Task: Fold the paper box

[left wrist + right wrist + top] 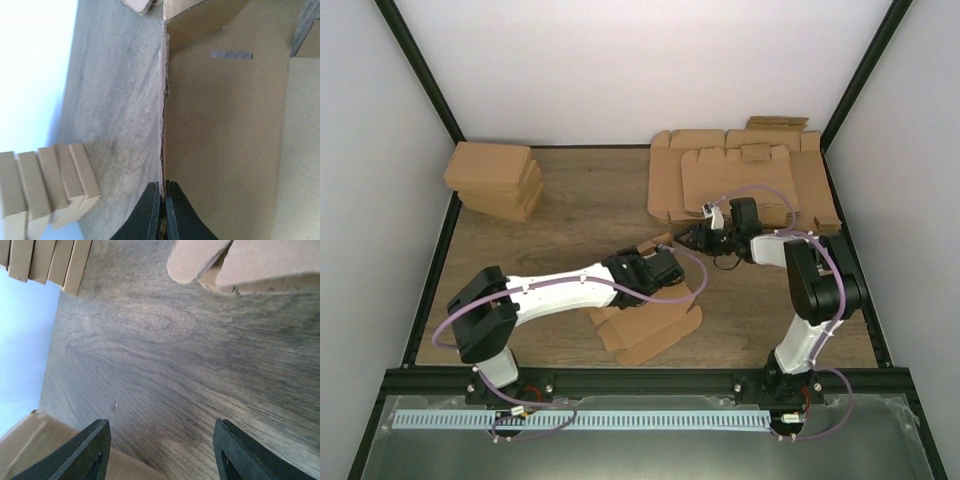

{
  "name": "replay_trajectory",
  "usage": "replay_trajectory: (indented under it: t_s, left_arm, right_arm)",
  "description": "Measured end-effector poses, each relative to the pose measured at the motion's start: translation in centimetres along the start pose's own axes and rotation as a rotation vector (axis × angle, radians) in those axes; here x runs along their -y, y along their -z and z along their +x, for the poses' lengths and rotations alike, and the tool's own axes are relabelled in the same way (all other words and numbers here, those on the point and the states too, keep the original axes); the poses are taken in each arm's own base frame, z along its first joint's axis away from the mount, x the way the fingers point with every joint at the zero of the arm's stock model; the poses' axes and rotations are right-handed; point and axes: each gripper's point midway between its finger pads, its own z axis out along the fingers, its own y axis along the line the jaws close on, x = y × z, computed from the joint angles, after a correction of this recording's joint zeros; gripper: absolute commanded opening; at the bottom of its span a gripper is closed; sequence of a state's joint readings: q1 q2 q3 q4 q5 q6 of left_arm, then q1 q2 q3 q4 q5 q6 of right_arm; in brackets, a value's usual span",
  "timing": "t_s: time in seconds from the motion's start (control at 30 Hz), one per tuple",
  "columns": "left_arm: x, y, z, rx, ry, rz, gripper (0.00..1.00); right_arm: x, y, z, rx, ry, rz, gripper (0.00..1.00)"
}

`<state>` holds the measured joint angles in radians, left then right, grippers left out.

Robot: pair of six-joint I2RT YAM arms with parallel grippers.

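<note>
The paper box (650,325) is a light-brown creased cardboard piece lying mid-table, with one side lifted near the grippers. My left gripper (665,263) reaches across it. In the left wrist view that gripper (162,186) is shut on the thin edge of an upright panel of the paper box (225,140). My right gripper (693,238) hovers just right of the lifted side. It stands open (160,427) over bare wood with nothing between its fingers. Brown cardboard (30,445) shows beside its left finger.
A stack of folded brown boxes (495,180) sits at the far left, also seen as boxes (45,187) and boxes (45,260) in the wrist views. Overlapping flat cardboard sheets (740,175) lie at the far right. A rounded cardboard flap (192,260) enters the right wrist view's top.
</note>
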<state>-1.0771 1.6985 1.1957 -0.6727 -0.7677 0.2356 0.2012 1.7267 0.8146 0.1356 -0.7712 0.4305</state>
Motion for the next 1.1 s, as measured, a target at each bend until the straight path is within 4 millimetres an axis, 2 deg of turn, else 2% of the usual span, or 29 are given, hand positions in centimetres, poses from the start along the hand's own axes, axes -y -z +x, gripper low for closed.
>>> replay_trajectory:
  t_s: [0.13,0.27,0.33,0.43,0.53,0.8,0.9,1.03,1.1]
  left_arm:
    - [0.0,0.8,-0.4,0.005,-0.031,-0.1,0.04]
    - [1.7,0.5,-0.6,-0.013,-0.079,-0.176,0.04]
    - [2.7,0.2,-0.6,-0.02,-0.096,-0.189,0.04]
    - [2.8,-0.1,-0.5,-0.025,-0.096,-0.196,0.04]
    - [2.5,-0.3,-0.7,-0.022,-0.074,-0.193,0.04]
    - [0.7,-1.6,-0.1,-0.049,-0.041,-0.187,0.05]
    - [-1.0,-2.4,0.5,-0.077,-0.009,-0.184,0.05]
    - [-3.3,-3.1,0.9,-0.102,0.042,-0.194,0.05]
    - [-3.8,-3.3,1.0,-0.109,0.05,-0.197,0.05]
  right_arm:
    - [-0.3,-1.2,1.2,-0.047,-0.016,-0.048,0.58]
    - [-1.8,-1.9,2.0,-0.078,0.002,-0.111,0.56]
    - [-2.2,-1.9,2.6,-0.082,0.007,-0.127,0.57]
    - [-1.6,-1.1,4.3,-0.083,-0.005,-0.093,0.59]
    - [-1.2,0.7,6.1,-0.06,-0.003,-0.023,0.59]
    - [-1.9,5.1,6.7,0.054,-0.008,0.121,0.63]
    - [-2.4,5.2,8.0,0.019,-0.051,0.141,0.69]
    - [-4.5,4.5,11.6,-0.077,-0.082,0.12,0.7]
    - [-5.3,4.3,13.2,-0.114,-0.1,0.108,0.71]
